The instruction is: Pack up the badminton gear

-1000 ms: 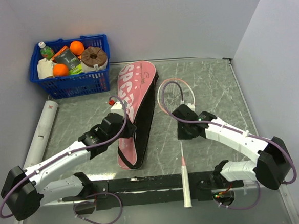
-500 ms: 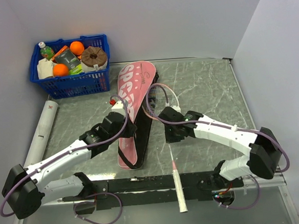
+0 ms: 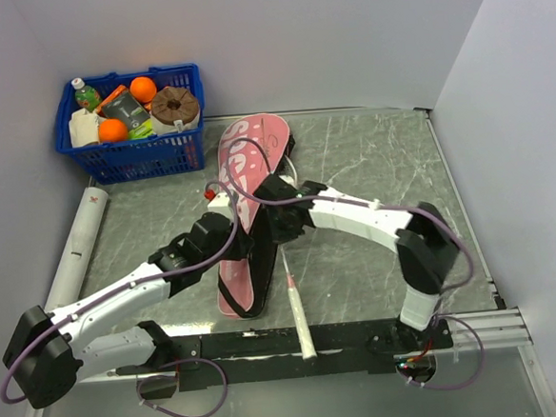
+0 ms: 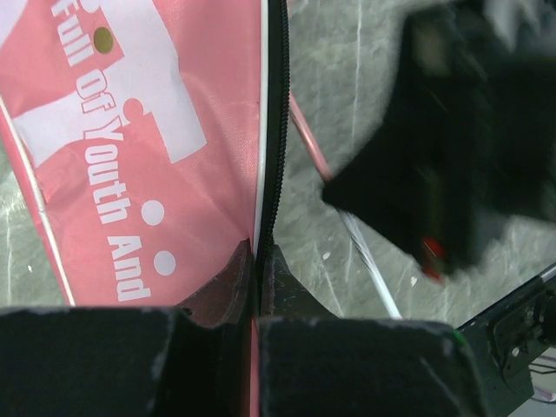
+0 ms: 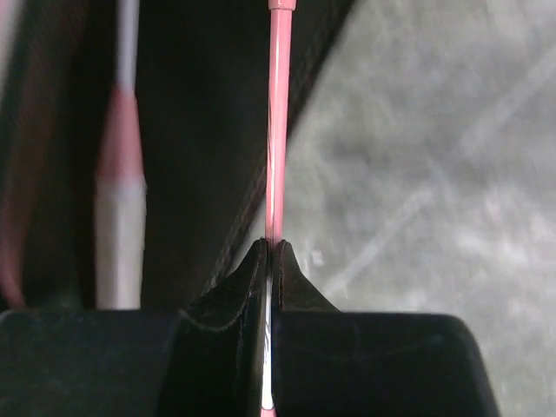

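Note:
The pink "SPORT" case [image 3: 254, 139] lies in mid-table, its black edge to the right. My left gripper [image 3: 234, 233] is shut on that black zip edge [image 4: 276, 130], its jaws [image 4: 258, 259] pinching it. My right gripper [image 3: 277, 224] is shut on a racket's thin pink shaft [image 5: 278, 130] right beside the case's opening. That racket's white handle [image 3: 302, 326] points toward the near edge; its head is hidden under the arm. A second racket's white handle [image 5: 118, 226] lies inside the black lining. The long white tube [image 3: 80, 243] lies at the left. No shuttlecocks show.
A blue basket [image 3: 186, 150] of oranges and bottles stands at the back left. The black base rail [image 3: 268, 343] runs along the near edge, under the racket handle. Grey marbled table [image 3: 380, 163] lies to the right of the case.
My right arm has swung left with the racket, from right of the case to its open edge; the handle swept left with it. My left gripper has kept its hold on the case edge.

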Tool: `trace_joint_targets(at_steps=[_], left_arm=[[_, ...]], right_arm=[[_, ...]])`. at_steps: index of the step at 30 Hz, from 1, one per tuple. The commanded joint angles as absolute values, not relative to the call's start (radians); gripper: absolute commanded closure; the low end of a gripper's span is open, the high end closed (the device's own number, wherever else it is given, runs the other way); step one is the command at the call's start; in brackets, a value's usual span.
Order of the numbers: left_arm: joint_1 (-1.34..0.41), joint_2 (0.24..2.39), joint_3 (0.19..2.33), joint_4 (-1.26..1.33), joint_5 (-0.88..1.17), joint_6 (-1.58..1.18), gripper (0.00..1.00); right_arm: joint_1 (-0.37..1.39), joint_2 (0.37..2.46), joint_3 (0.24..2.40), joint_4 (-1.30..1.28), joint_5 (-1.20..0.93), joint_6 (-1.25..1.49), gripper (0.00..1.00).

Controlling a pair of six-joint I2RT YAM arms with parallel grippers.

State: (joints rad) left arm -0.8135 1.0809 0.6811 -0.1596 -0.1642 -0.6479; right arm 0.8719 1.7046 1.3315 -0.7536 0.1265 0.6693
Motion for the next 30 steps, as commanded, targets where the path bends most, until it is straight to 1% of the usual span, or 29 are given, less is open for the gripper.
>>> trace_joint_targets(at_steps=[1,3,6,13,17,21,24,25,27,30], left_arm=[[-0.822,1.049,0.66,-0.083,-0.126,-0.667,0.99],[-0.822,1.048,0.65,-0.074,-0.112,-0.672,0.99],[-0.822,1.046,0.634,-0.063,-0.097,-0.69,0.99],[-0.824,1.075,0.623,-0.041,-0.08,-0.706,0.99],[-0.822,1.103,0.624,-0.026,-0.069,-0.71,0.99],[-0.822,1.123,0.63,-0.015,-0.066,-0.716,0.99],[-0.824,1.134,0.638,-0.021,-0.077,-0.71,0.99],[-0.824,1.137,0.638,-0.023,-0.08,-0.709,0.99],[-0.824,1.143,0.641,-0.025,-0.084,-0.701,0.99],[-0.824,1.152,0.649,-0.026,-0.094,-0.693,0.99]], right_arm=[[0.807,1.807,1.448,-0.641,0.108,0.577,1.0],[0.756,1.844,1.456,-0.562,0.081,0.563,1.0],[0.698,1.91,1.495,-0.517,0.054,0.56,1.0],[0.643,2.002,1.554,-0.333,0.023,0.584,1.0],[0.629,2.057,1.618,-0.304,0.029,0.604,1.0],[0.612,2.068,1.625,-0.293,0.032,0.615,1.0],[0.611,2.039,1.58,-0.281,0.005,0.607,0.78],[0.612,2.014,1.562,-0.279,0.005,0.607,0.67],[0.614,1.987,1.496,-0.259,-0.028,0.611,0.62],[0.611,1.919,1.408,-0.255,-0.031,0.612,0.48]])
